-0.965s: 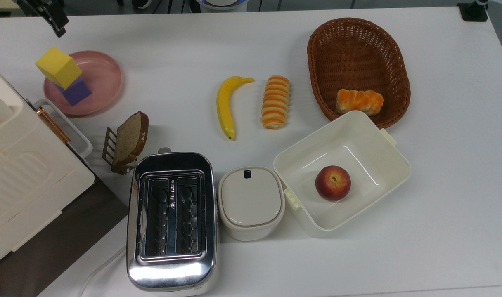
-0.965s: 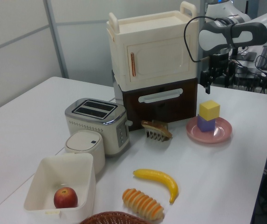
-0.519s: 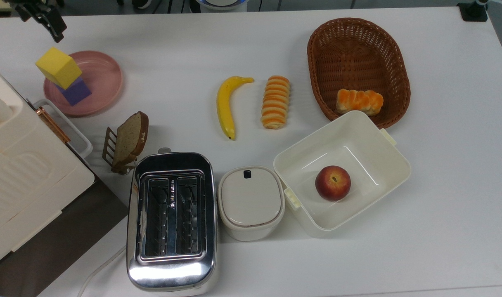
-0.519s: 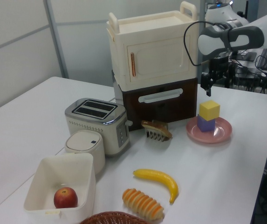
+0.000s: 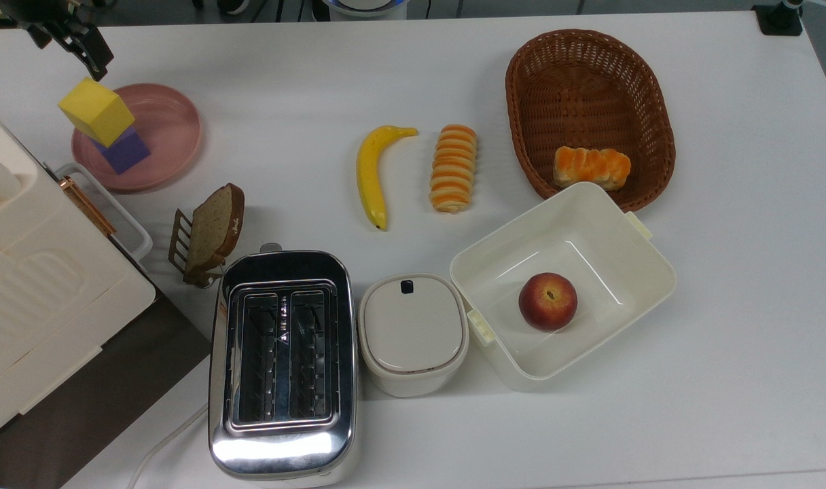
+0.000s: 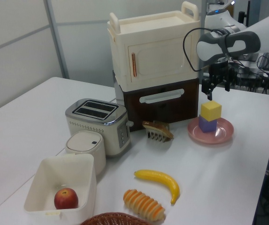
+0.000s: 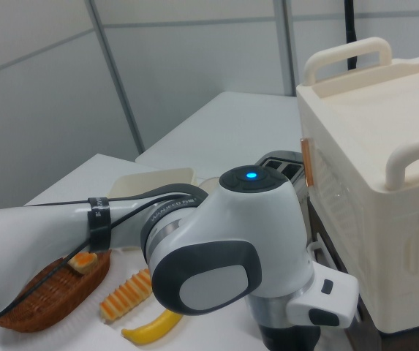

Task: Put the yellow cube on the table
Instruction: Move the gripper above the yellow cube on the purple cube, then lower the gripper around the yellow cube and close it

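On the pink plate (image 5: pixel 172 129) we find one yellow cube (image 5: pixel 96 111) stacked on one purple cube (image 5: pixel 126 151), turned cornerwise to the bench (image 5: pixel 739 285) edges, no long axis. Our pincer (image 6: pixel 210 89) hovers above it; it is open and empty. Right view shows our arm's elbow (image 7: pixel 224 256) close up.
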### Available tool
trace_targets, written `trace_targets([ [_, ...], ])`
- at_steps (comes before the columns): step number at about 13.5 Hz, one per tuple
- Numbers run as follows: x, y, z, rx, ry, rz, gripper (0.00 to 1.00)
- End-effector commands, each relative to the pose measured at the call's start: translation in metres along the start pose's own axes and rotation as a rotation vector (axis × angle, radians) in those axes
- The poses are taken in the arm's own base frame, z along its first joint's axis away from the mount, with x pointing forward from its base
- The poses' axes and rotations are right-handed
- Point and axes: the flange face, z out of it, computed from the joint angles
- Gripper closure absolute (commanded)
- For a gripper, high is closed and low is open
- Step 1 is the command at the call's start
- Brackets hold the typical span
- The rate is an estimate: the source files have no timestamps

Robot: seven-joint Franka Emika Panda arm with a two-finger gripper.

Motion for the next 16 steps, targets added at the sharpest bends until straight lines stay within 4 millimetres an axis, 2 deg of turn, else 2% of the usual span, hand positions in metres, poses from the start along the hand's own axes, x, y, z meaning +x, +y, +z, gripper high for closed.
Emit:
trace_targets([
  [1, 0.002, -0.006, 0.006, 0.006, 0.034, -0.060, 0.00],
  [5, 0.008, -0.023, 0.010, 0.008, 0.054, -0.101, 0.00],
  [6, 0.009, -0.029, 0.020, 0.007, 0.045, -0.115, 0.00],
  [8, 0.011, -0.033, 0.025, 0.006, 0.060, -0.116, 0.00],
  [12, 0.009, -0.011, 0.032, 0.029, 0.057, -0.059, 0.00],
  [16, 0.008, -0.008, 0.035, 0.031, 0.054, -0.064, 0.00],
])
